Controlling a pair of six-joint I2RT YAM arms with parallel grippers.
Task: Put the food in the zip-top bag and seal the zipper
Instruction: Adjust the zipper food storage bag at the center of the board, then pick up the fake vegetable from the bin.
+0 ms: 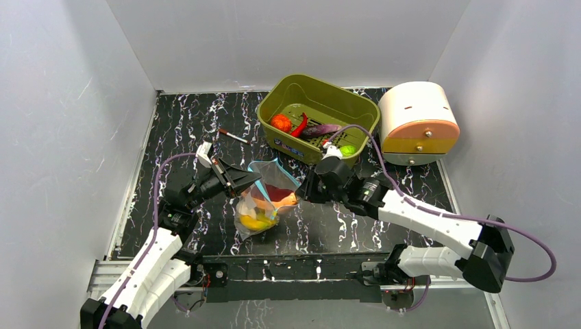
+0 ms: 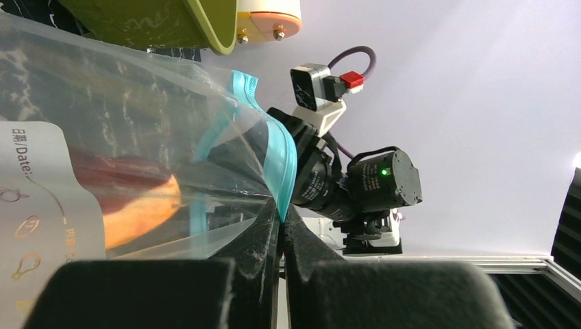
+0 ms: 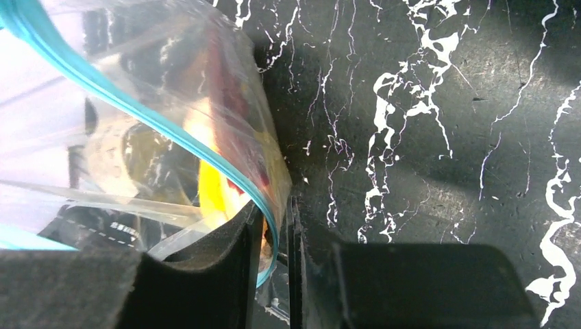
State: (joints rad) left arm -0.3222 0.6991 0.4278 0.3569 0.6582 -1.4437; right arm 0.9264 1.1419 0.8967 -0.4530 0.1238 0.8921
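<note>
Top external: zip-top bag [image 1: 264,199] mid-table, strung between both grippers. Long axis roughly near-to-far, leaning slightly right. Mouth toward the far wall and the tub, closed bottom toward the arm bases. Clear floppy film, crinkled, glare patches, white printed label panel on one face. Zipper [image 1: 277,168] a narrow teal-blue strip, bowed open into a loop, not sealed.

Left gripper [image 1: 248,179] clamped on the left end of the mouth. Left wrist: black matte pads pressed together, teal strip pinched in the seam.

Right gripper [image 1: 306,190] at the right end of the mouth. Right wrist: pads nearly together, thin slit only, bag edge and teal strip running down into it.

Inside the bag: yellow banana [image 1: 255,221] at the bottom. Orange carrot [image 1: 284,201] higher up, lying crosswise, one end toward the right gripper. Dark red piece just above the carrot, type unclear through the film.

Not yet bagged, in the olive-green tub [image 1: 318,89] (glossy plastic, rectangular, rounded corners): red-orange tomato [image 1: 279,123], curved red chili [image 1: 300,124], dark purple eggplant [image 1: 320,129], round green fruit [image 1: 347,149].

Thin red-tipped stick [image 1: 231,135] left of the tub. White drum with an orange face [image 1: 418,123] on its side, right of the tub. Table [image 1: 192,123] black with white marble veining.
</note>
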